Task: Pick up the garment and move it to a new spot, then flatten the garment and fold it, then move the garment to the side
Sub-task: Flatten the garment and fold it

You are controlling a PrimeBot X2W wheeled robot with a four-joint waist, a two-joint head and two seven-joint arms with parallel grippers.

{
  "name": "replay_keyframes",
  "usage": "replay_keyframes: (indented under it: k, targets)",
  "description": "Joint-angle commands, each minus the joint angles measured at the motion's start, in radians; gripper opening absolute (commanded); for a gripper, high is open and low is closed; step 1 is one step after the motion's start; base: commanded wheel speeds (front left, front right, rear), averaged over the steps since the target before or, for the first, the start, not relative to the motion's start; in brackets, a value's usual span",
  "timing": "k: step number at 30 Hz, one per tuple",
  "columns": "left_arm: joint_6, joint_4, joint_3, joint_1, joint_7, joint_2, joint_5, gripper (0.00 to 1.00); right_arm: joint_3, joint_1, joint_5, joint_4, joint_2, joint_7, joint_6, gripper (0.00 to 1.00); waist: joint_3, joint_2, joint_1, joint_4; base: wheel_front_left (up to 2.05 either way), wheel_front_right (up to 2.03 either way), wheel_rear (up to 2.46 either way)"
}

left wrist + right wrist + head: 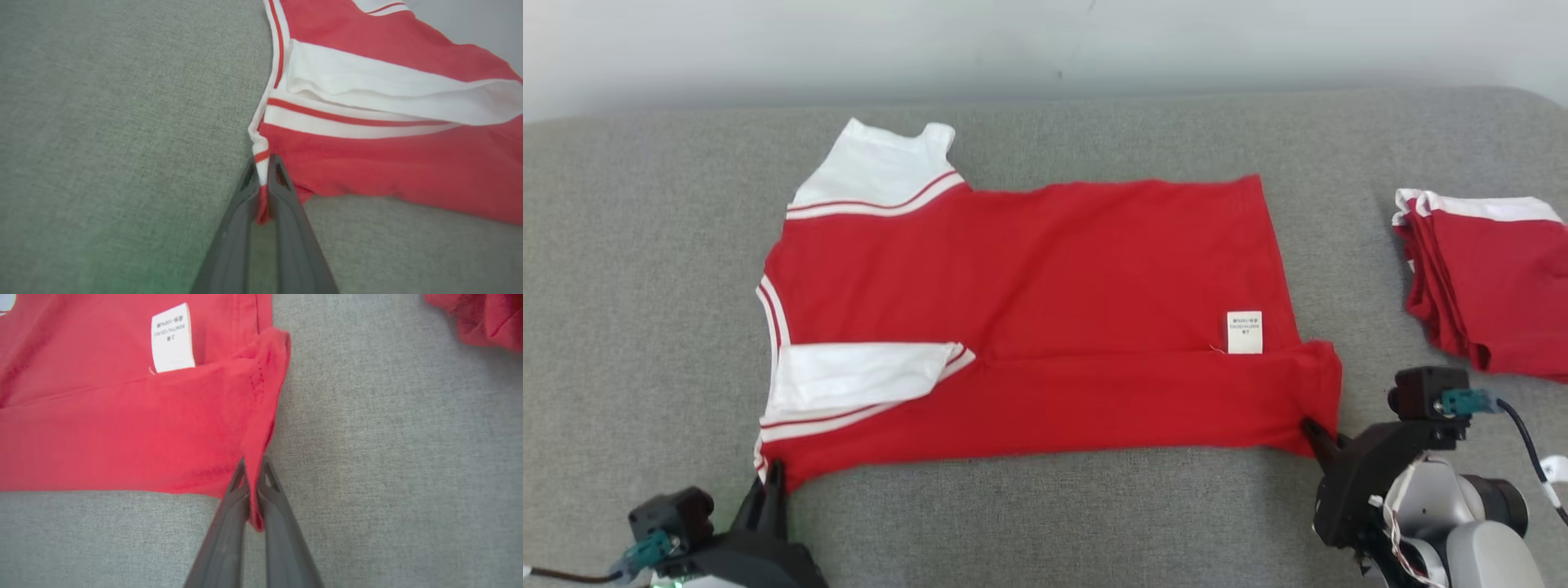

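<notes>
A red garment with white sleeves and striped trim lies spread sideways on the grey cushion, inside out, its white care label showing near the hem. The near edge is folded over in a long band. My left gripper is shut on the garment's near left corner by the collar trim. My right gripper is shut on the near right hem corner, red cloth pinched between its dark fingers.
A folded stack of red and white garments sits at the right edge of the grey cushion. A pale wall runs behind the cushion's far edge. Bare cushion lies left of the garment and along the front.
</notes>
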Motion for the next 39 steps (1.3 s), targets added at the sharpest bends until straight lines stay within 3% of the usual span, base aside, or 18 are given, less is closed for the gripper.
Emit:
replay_keyframes:
  k: [1,5,13,21,22,23,34,39]
  targets:
    - [0.004,-0.002,0.002,0.028,0.001,0.005,-0.004,0.0,-0.005,0.018,0.004,-0.008,-0.001,-0.004,0.001,0.0,-0.02,-0.0001,-0.0001,-0.006,0.0,0.0,0.0]
    - [-0.004,-0.059,0.005,0.091,0.005,0.025,-0.017,0.0,0.001,0.081,0.039,-0.078,-0.001,0.012,0.001,0.0,-0.047,-0.0001,-0.0001,-0.01,0.0,0.0,0.0]
    - [0.032,-0.224,0.001,0.252,0.058,0.073,-0.038,0.0,-0.024,0.27,0.108,-0.243,-0.001,0.106,0.001,0.0,-0.087,-0.0001,-0.0001,-0.006,0.0,0.0,0.0]
    - [0.077,-0.308,-0.003,0.339,0.079,0.085,-0.03,0.03,-0.048,0.348,0.145,-0.266,-0.001,0.128,0.001,0.0,-0.088,-0.0001,-0.0001,-0.013,0.0,0.0,0.0]
    - [0.078,-0.305,-0.008,0.339,0.071,0.088,-0.019,0.47,-0.049,0.35,0.145,-0.256,-0.001,0.125,0.001,0.39,-0.088,-0.0001,-0.0001,-0.013,0.0,0.0,0.0]
    - [0.08,-0.298,-0.011,0.336,0.066,0.09,-0.014,1.0,-0.048,0.353,0.141,-0.24,-0.001,0.127,0.001,1.0,-0.088,-0.0001,-0.0001,-0.014,0.0,0.0,0.0]
    - [0.117,-0.243,0.015,0.331,-0.003,0.088,0.012,1.0,-0.041,0.309,0.067,-0.202,-0.001,-0.038,0.001,1.0,-0.106,-0.0001,-0.0001,-0.011,0.0,0.0,0.0]
    - [0.131,-0.263,0.038,0.294,-0.028,0.109,0.03,1.0,-0.037,0.285,0.031,-0.21,-0.001,-0.052,0.001,1.0,-0.108,-0.0001,-0.0001,-0.01,0.0,0.0,0.0]
